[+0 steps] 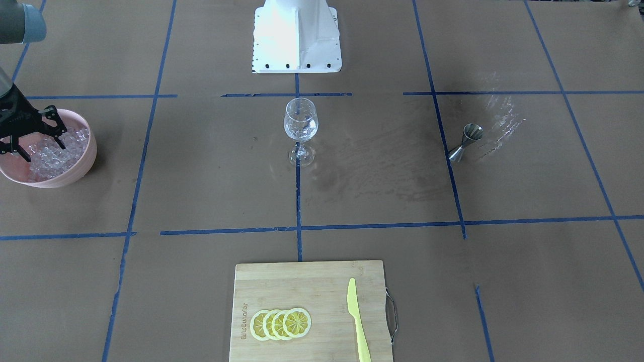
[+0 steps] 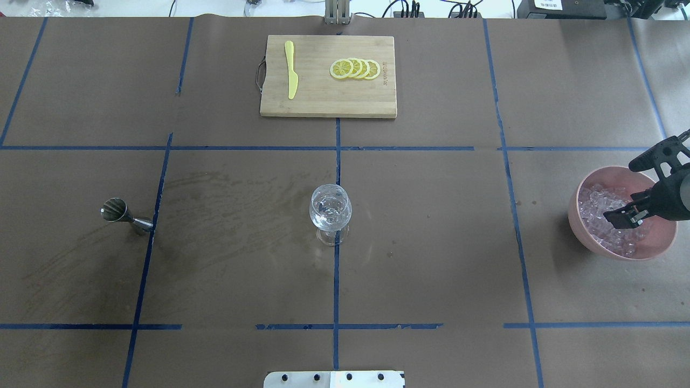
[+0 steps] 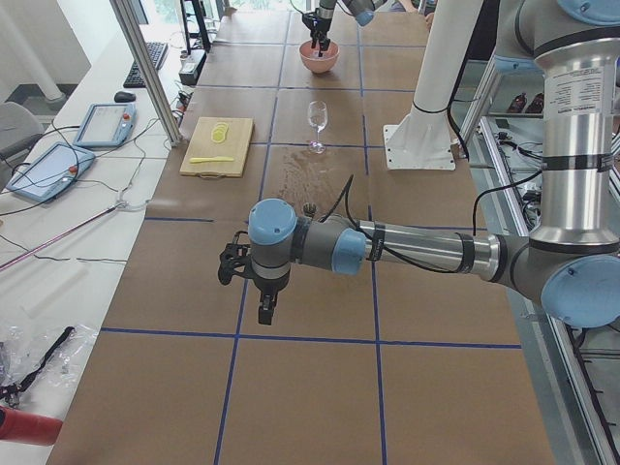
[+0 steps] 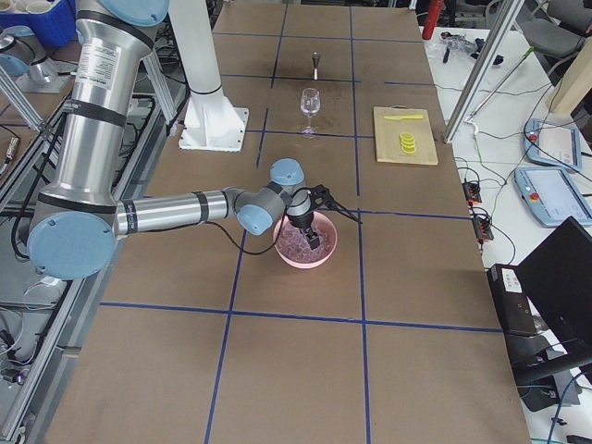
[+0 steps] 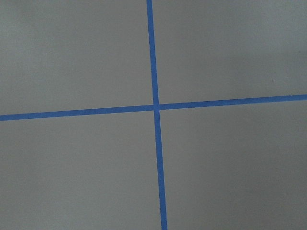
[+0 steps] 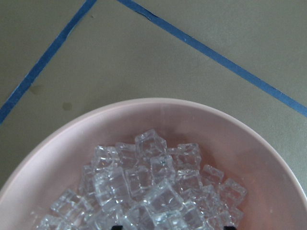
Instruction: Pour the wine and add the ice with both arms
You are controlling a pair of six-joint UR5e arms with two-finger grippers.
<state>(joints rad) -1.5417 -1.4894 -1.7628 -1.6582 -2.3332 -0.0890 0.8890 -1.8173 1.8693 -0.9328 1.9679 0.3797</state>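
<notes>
We are at the ice step.
The ice (image 6: 144, 187) lies heaped in the pink bowl (image 2: 575, 221) at the right end of the bench. Our right tool (image 2: 641, 186) is wide open, one finger down in the cubes. Next, we think, it must shut on a cube and carry it to the wine glass (image 2: 330, 210). Our left tool (image 3: 250, 286) is open.

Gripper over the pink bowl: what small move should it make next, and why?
Probably dip a little and close on a cube. The right gripper hangs wide open over the ice heaped in the pink bowl, gripping nothing yet.
</notes>
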